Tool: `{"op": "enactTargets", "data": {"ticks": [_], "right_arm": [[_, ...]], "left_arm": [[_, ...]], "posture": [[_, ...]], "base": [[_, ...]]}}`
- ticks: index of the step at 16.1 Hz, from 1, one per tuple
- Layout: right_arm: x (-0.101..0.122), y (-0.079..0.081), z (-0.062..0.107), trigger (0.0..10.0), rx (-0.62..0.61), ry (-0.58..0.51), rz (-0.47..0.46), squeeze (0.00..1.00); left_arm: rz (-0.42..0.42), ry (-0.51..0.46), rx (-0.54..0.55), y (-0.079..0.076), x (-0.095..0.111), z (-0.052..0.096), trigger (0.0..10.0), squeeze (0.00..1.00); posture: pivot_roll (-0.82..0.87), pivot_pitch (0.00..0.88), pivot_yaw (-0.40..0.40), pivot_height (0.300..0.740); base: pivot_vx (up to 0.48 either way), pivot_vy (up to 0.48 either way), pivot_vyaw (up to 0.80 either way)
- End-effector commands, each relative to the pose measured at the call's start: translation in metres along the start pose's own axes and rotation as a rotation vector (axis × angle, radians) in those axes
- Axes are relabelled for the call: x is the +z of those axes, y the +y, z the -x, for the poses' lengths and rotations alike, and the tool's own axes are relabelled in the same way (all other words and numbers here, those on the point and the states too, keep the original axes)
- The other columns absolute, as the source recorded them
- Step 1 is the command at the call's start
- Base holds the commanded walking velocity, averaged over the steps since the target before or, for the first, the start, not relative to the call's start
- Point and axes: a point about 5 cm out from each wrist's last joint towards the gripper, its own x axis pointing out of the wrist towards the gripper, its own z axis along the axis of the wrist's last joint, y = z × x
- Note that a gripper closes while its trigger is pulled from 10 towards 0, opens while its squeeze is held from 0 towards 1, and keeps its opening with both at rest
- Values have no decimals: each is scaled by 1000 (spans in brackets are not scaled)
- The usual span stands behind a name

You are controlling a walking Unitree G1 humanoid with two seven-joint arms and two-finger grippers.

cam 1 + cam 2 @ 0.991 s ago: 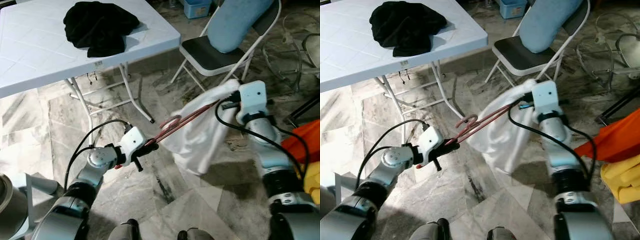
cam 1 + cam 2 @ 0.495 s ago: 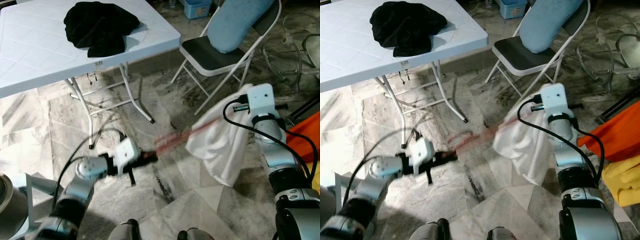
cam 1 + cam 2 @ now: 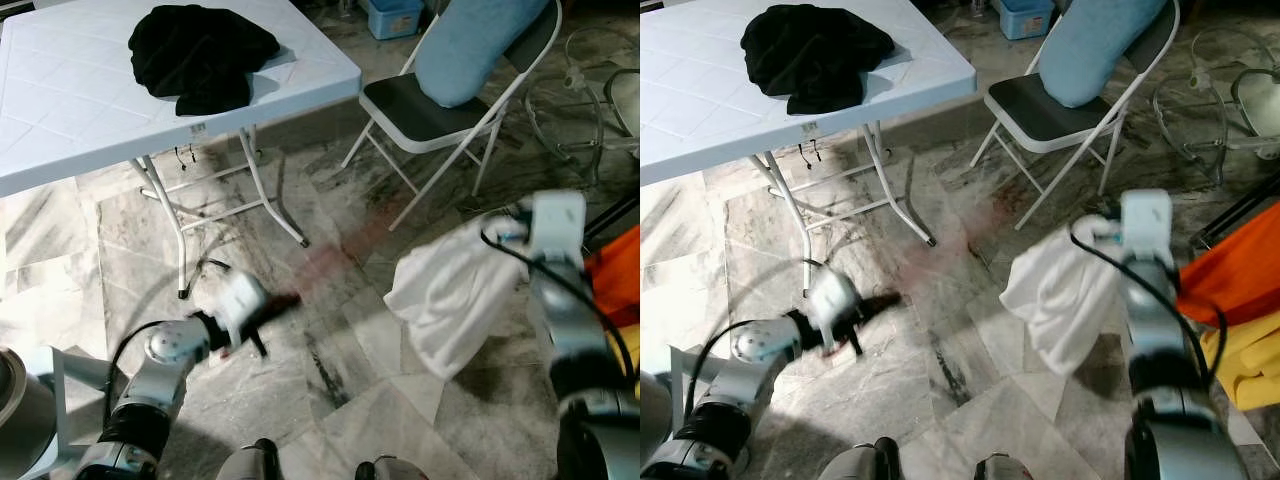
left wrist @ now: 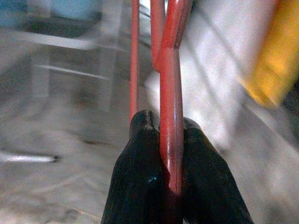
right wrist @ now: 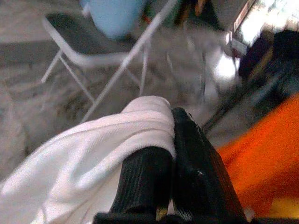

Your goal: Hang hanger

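A red hanger point(image 4: 171, 88) is pinched between the black fingers point(image 4: 140, 163) of my left gripper point(image 3: 280, 299), which is well above the floor beside the table legs. In the eye views the hanger is only a faint reddish streak point(image 3: 335, 262) running toward the garment. A white garment point(image 3: 450, 300) hangs from my right gripper point(image 3: 497, 228), out to the right in front of the folding chair. In the right wrist view the cloth point(image 5: 93, 158) is clamped at its top edge between the fingers. Both arms are blurred by motion.
A white folding table point(image 3: 60, 120) with a black garment point(image 3: 200, 50) on it stands at the back left. A folding chair point(image 3: 420, 110) with a blue cushion point(image 3: 470, 45) is at the back right. Orange cloth point(image 3: 1240, 270) and yellow cloth point(image 3: 1250, 355) lie far right. The floor is marble.
The grippers have drawn apart: the right arm swung right with the white garment, and the left arm moved slightly left with the hanger. The hanger now shows as a blur.
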Motion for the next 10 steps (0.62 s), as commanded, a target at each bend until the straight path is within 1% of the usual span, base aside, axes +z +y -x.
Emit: {"op": "enactTargets", "data": {"ticks": [1,2,3,4,5,6,7,8,9,10], "right_arm": [[0,-3,5,0,0,-32,-45,0],[-1,-2,5,0,5,-35,-40,0],[-4,-2,11,0,19,-46,-53,0],[-11,-1,21,0,40,-50,-95,0],[-15,7,31,2157,115,-63,-87,0],[-17,14,37,10000,147,-67,-84,0],[-18,18,42,10000,157,-65,-106,0],[-16,28,50,10000,203,-83,-149,0],[-13,38,57,10000,251,-111,-129,0],[-9,48,65,10000,275,-163,-93,0]], "left_arm": [[154,-68,208,10,-2,3,0,0],[165,-72,220,10,-2,4,0,0],[191,-103,315,7,-5,6,0,0],[213,-116,434,-1,-11,7,0,0],[180,-112,457,-10,-12,4,8706,0],[178,-95,457,-12,-13,3,10000,0],[192,-88,474,-11,-14,3,10000,0],[244,-74,538,-6,-17,5,10000,0],[222,-58,583,-3,-18,8,10000,0],[213,-52,601,-1,-20,12,10000,0]], "posture": [[-92,149,14,740],[-92,149,14,740],[-88,144,14,740],[-82,145,15,740],[-77,143,15,740],[-78,142,18,740],[-78,140,20,740],[-83,132,26,740],[-89,129,29,740],[-92,126,32,740]], "base": [[0,0,0],[0,0,0],[0,0,0],[0,0,0],[0,0,0],[0,0,0],[0,0,0],[0,0,0],[0,0,0],[0,0,0]]}}
